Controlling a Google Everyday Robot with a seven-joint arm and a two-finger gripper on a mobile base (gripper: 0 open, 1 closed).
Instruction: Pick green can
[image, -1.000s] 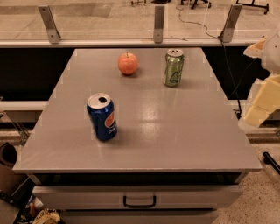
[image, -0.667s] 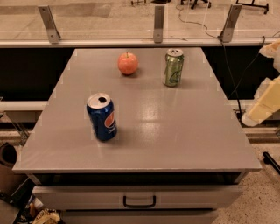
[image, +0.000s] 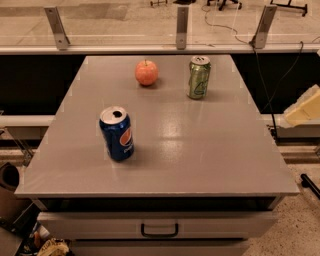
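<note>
The gripper (image: 305, 107) is pulling back past the counter's (image: 200, 160) right side, showing less than before, its grip unreadable; the green can (image: 199, 77) is standing far-right, beside the apple (image: 146, 72).

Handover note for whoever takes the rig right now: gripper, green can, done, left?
Gripper: at the view's right edge, beyond the right side of the table, apart from the green can.
Green can: upright, far right of the table, apple to its left. The blue can stands upright near the front left; not the target.
Done: no grasp yet.
Left: reach in, grasp the green can, lift.
</note>
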